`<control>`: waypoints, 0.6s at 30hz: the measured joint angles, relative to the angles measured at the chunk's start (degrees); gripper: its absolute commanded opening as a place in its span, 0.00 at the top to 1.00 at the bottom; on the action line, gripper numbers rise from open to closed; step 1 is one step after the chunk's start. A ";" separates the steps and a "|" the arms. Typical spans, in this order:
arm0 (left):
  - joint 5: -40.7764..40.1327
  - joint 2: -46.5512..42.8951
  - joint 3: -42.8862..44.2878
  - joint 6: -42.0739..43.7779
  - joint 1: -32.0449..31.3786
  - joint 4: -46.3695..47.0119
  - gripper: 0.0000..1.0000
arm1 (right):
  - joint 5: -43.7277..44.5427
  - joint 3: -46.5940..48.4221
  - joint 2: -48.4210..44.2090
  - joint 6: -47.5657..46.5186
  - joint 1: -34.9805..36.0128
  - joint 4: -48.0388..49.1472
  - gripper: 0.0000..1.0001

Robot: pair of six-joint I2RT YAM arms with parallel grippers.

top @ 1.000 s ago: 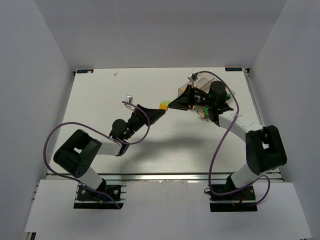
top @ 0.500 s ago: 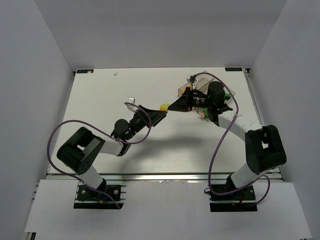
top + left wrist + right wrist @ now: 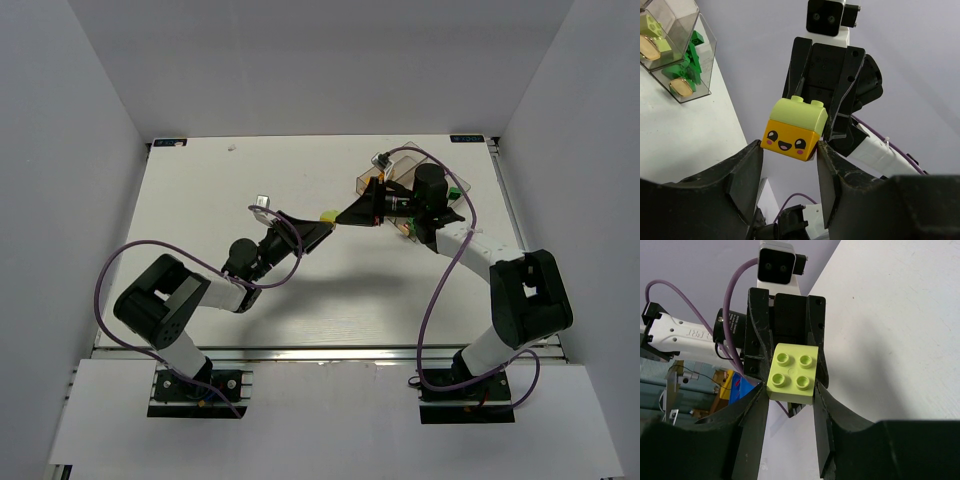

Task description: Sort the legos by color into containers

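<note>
Two stacked legos hang above the table between both grippers. The pair is an orange-yellow brick with a smiling face and a pale lime brick on its studs. My left gripper is part open around the orange-yellow brick. My right gripper is shut on the lime brick. In the top view the two grippers meet tip to tip at the pair. The containers stand on the table at the right, holding dark green, lime and orange-yellow legos.
In the top view the right arm covers much of the containers at the table's back right. White walls enclose the table on three sides. Purple cables loop from both arms.
The left arm has shifted slightly forward and right. Both grippers stay tip to tip at the stacked pair, which has barely moved.
</note>
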 measured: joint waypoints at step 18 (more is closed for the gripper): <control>-0.07 0.02 0.00 -0.76 0.02 -0.26 0.21 | -0.26 -0.20 0.00 -0.22 0.00 -0.48 1.00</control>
